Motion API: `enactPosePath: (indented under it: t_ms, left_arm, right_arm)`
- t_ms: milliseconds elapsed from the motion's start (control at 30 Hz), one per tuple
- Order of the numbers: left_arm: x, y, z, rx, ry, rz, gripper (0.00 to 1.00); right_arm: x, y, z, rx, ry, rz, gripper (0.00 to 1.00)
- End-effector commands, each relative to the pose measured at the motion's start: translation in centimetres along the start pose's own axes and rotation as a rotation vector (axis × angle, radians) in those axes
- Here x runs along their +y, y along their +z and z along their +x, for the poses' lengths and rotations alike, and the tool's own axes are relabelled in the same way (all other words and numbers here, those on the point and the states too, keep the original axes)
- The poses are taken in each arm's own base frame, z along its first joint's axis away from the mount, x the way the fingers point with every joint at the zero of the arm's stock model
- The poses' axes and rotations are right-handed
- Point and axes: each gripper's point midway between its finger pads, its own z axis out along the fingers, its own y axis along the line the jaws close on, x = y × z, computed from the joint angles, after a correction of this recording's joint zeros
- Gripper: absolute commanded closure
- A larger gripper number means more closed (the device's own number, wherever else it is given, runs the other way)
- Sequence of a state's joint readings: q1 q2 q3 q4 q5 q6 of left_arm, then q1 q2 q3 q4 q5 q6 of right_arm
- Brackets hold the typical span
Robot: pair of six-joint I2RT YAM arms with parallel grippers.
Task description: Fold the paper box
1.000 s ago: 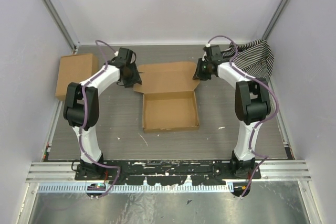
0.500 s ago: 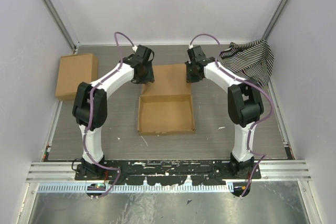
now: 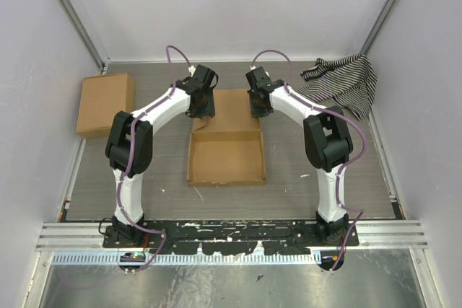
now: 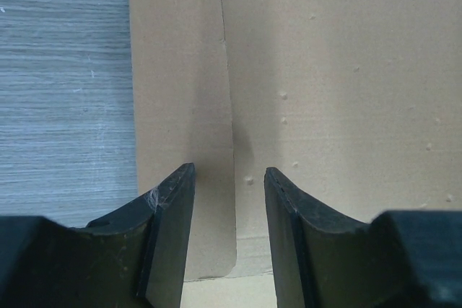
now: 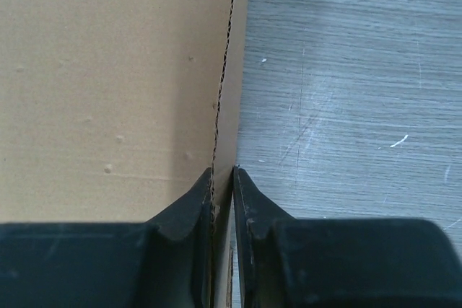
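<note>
Fingers [image 5: 189, 203] of the right end effector [image 5: 222, 173] are clenched on the box [image 3: 226, 160], pinching the thin upright edge of the side flap on the right of its lid panel. A perforated crease runs along that flap away from the tips. The left end effector [image 4: 227, 174] is released, its two fingers standing apart above the crease between the lid panel and the narrow, round-cornered flap on the left. Whether they touch the cardboard cannot be told.

The box sits mid-counter between the two arms. Its shallow tray is open upward on the near side, and the lid panel lies behind it toward the far wall.

The counter [image 3: 303, 156] is grey with a fine wood grain, marked by white scratches and flecks. A blockier box [image 3: 105, 102] rests at the far left against the wall, and a striped cloth [image 3: 343, 81] is bunched in the far right corner. Pale walls [image 3: 231, 5] close in three sides, with metal rails [image 3: 72, 12] running up the corners.
</note>
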State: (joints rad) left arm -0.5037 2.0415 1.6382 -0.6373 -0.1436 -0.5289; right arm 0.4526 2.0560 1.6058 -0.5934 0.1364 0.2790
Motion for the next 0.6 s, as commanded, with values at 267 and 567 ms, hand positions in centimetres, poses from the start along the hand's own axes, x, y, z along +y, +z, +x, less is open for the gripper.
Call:
enactPosePath:
  t_ms: [267,567]
  left_arm:
    - [-0.3,0.5,1.1,0.030,0.036,-0.032,0.50]
    - [-0.3,0.1,0.8,0.018,0.040,-0.041,0.50]
  right_arm:
    - [1.6,-1.5,-1.6,-0.083,-0.072,0.196,0.72]
    - [2.1,-3.5,-2.2,-0.149,-0.115,0.303,0.69]
